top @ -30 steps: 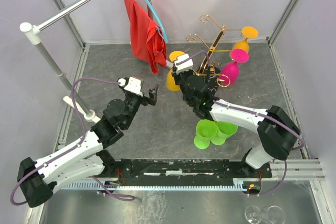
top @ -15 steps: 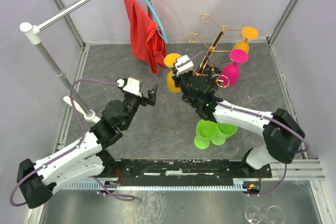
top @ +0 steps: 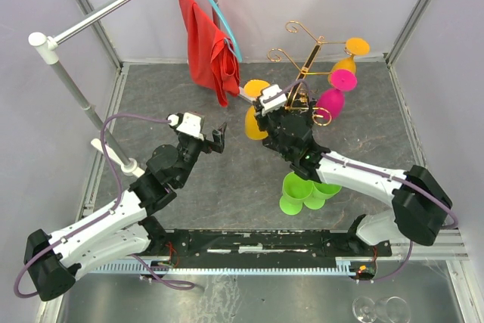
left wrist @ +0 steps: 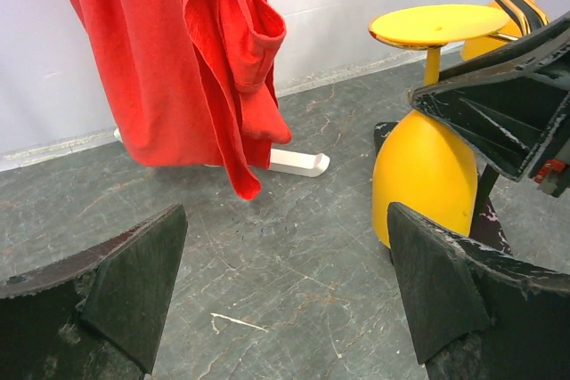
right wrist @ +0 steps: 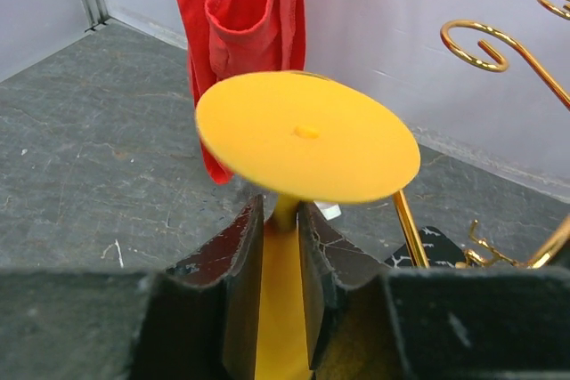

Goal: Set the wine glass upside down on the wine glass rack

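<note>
My right gripper (top: 265, 109) is shut on the stem of a yellow wine glass (top: 253, 122). It holds the glass upside down above the floor, foot up, just left of the wine glass rack (top: 305, 66). The rack is a gold scroll tree on a black marbled base. In the right wrist view the fingers (right wrist: 245, 255) clamp the stem under the round foot of the yellow wine glass (right wrist: 307, 135), with a gold scroll of the rack (right wrist: 485, 46) to the right. My left gripper (top: 219, 138) is open and empty. It faces the yellow wine glass (left wrist: 427, 175).
A pink glass (top: 333, 98) and an orange glass (top: 349, 55) hang upside down on the rack's right side. Green cups (top: 302, 187) lie under my right arm. A red cloth (top: 208, 43) on a blue hanger hangs at the back left. A white rail stand (top: 76, 88) is on the left.
My right gripper has shifted a little back toward me with the yellow glass in it. The left arm has not moved.
</note>
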